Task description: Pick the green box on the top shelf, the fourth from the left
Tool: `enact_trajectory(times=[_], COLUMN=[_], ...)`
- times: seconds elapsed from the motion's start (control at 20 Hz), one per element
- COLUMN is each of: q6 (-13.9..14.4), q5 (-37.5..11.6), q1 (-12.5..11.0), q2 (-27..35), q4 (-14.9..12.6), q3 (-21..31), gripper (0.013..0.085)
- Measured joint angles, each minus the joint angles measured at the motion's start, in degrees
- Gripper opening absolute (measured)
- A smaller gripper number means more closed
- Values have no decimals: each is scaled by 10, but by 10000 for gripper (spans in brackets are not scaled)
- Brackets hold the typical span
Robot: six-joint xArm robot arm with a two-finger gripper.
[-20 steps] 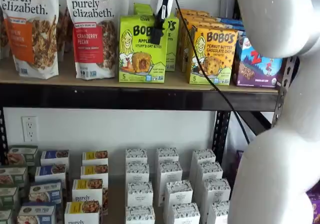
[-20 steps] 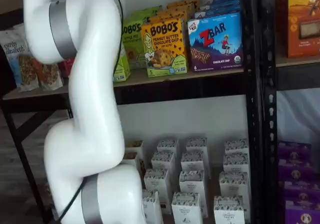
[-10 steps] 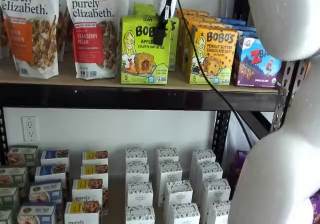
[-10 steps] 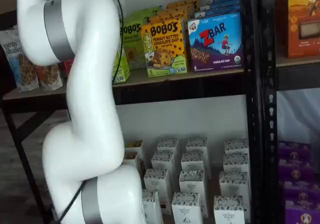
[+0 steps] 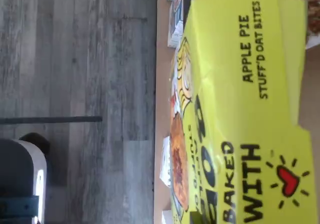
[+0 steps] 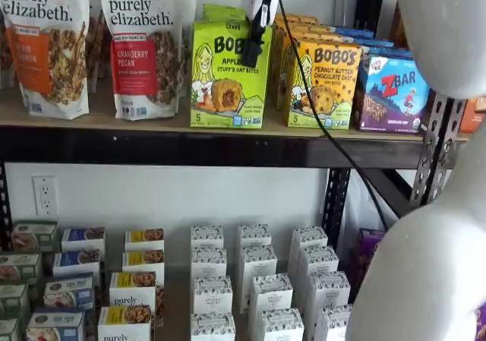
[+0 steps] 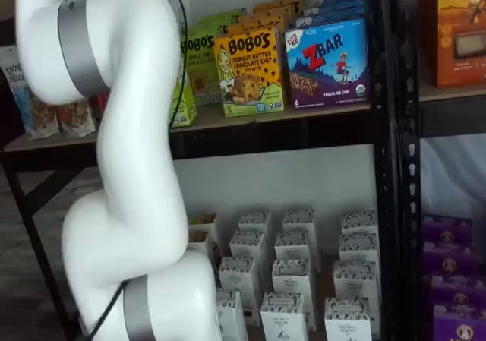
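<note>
Hand (image 6: pixel 252 52) hangs in front of the green box (image 6: pixel 222 75), at its upper right face; only one dark finger reads clearly, but the box moves along with it, so the box is held. Green box stands upright on the top shelf (image 6: pixel 228 149), between the cranberry pouch (image 6: pixel 141 45) and the yellow Bobo's box (image 6: pixel 324 83). Wrist view is half filled by the box top. Judgement: carry the held box on, clear of the yellow Bobo's box.

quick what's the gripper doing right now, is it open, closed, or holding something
Gripper: holding something. Only one dark finger shows, hanging in front of the green box on the top shelf; the box moves along with it.
</note>
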Motion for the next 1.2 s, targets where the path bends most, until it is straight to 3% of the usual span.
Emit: enact_trajectory(times=[0.65,1.2], q6=[-16,-51], q5=[32,43], q1=[-23,-62], q2=[-73,-144], q4=[16,22], q3=[40,96], gripper=[210,210])
